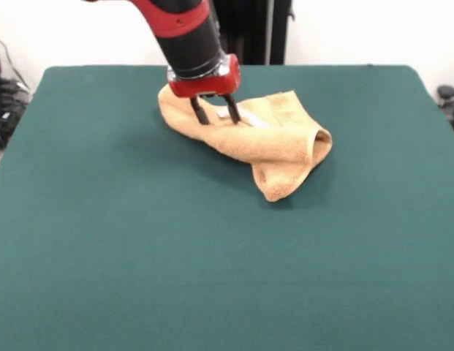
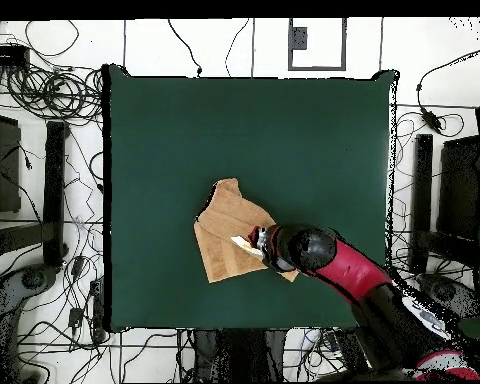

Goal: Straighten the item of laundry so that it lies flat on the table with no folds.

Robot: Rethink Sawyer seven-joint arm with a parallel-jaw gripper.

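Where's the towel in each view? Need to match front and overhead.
Front view: towel upper centre, folded, beneath the gripper.
Overhead view: towel centre-left, low on the table.
Shared landmark: gripper fingers, apart, at the towel's white tag.

We see a pale wall (image 1: 358, 29) behind the bench, a dark upright stand (image 1: 252, 29) against it, a white tiled floor (image 2: 234, 45) all round, black cables (image 2: 44, 95) tangled across it, dark equipment (image 2: 4, 165) along both sides

Red-and-black arm (image 1: 188, 36), dark-fingered gripper (image 1: 214, 113)
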